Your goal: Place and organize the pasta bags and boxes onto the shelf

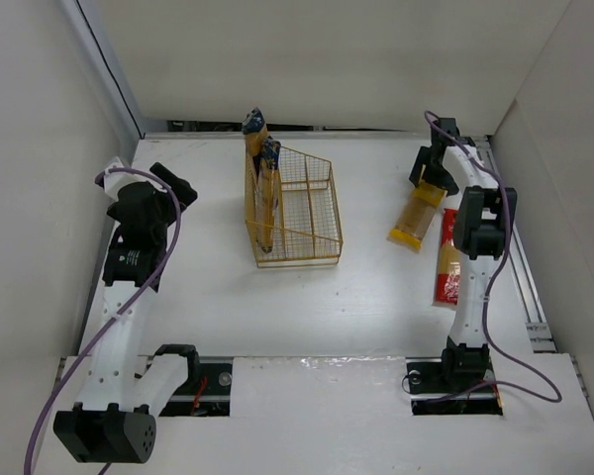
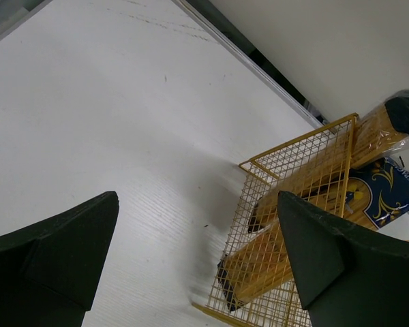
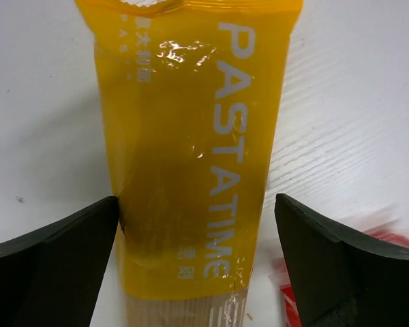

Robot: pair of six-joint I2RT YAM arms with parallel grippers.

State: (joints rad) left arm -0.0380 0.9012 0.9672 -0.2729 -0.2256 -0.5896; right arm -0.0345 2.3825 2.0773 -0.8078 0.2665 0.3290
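**While two packs stand in the rack, two lie outside it**

Since four spaghetti packs are to be shelved and only two are in, the job looks about half done.

The left pincer (image 2: 198, 195) hangs spread wide with nothing between its fingers, above bare table (image 1: 228, 297). Ahead of it and to its right stands the wire rack (image 1: 312, 213). The dark-ended pack (image 2: 395, 119) and the blue-labelled pack (image 2: 378, 194) lean on end in the rack's compartment nearest this pincer, their tops poking above the rim. The other compartments hold nothing.

Further right, the yellow pack (image 3: 191, 150) lies flat on the table, directly under the right pincer (image 3: 196, 199). That pincer is released, with one finger on either side of the pack. One finger (image 3: 68, 252) sits right at the pack's edge and the other stands a little clear, so nothing is gripped yet. Closing on it seems the step in hand.

Just beside this pincer, to its right and nearer the arm's base, the red pack (image 1: 447, 262) lies on the table, partly under the arm. It is left for later.
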